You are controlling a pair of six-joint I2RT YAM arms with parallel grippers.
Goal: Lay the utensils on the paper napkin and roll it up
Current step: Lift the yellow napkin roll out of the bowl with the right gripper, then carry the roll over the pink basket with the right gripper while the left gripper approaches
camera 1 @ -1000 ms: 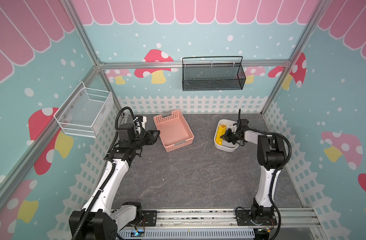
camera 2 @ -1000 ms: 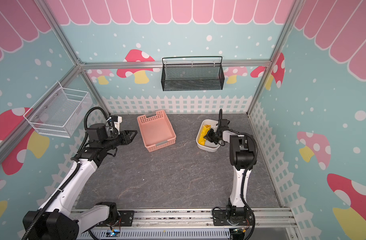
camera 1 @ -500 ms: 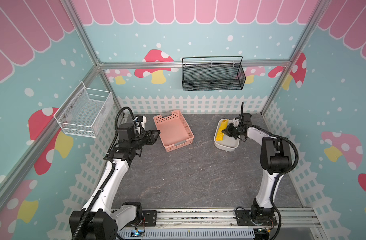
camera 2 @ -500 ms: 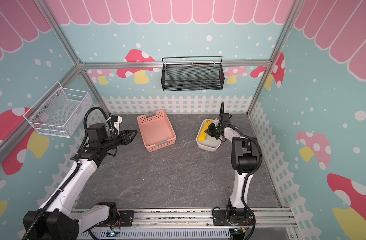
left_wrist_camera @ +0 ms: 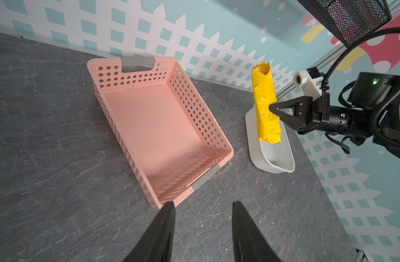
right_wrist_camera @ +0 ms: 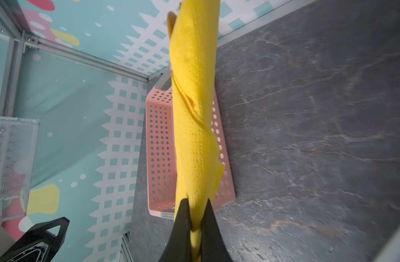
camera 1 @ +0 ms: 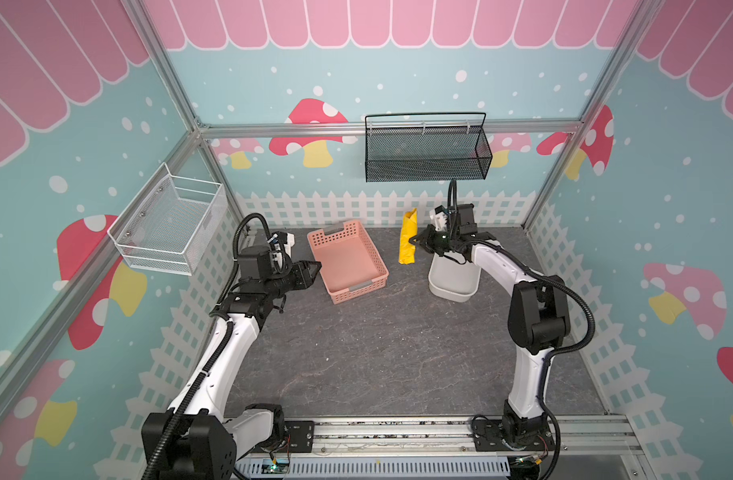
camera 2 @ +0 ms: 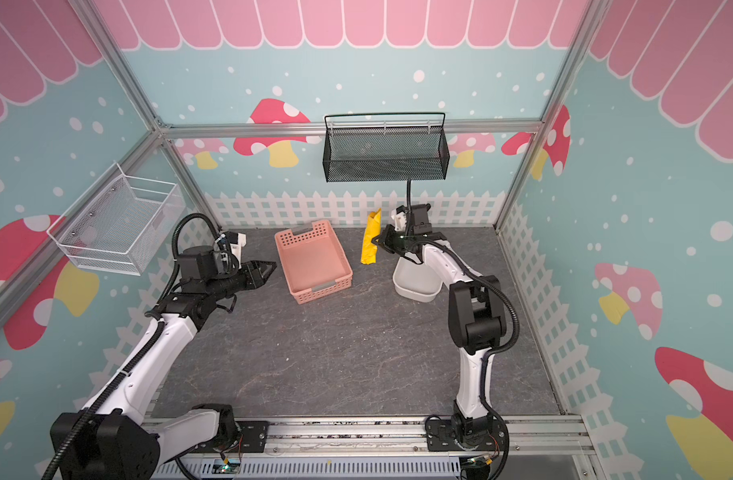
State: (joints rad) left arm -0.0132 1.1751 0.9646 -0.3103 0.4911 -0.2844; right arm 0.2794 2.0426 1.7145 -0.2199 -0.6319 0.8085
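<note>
We see the left gripper (left_wrist_camera: pixel 201 205) hovering just beside a corner of the empty pink basket (camera 1: pixel 348 262), its jaws apart and holding nothing. Right of the basket, the napkin (camera 1: pixel 407 239), rolled into a tube, hangs clear of the table by the white tub (camera 1: pixel 452 282); whether over its rim or just beside it we cannot tell. The right gripper (camera 1: pixel 417 241) pinches the roll near mid-length, jaws closed across it. The roll stands nearly upright, crosswise to the jaws, on the gripper's basket side. An orange utensil (left_wrist_camera: pixel 261 68) peeks from its upper end. We judge the rolling done, and only the right arm is placed to set it down. The left is well apart.
</note>
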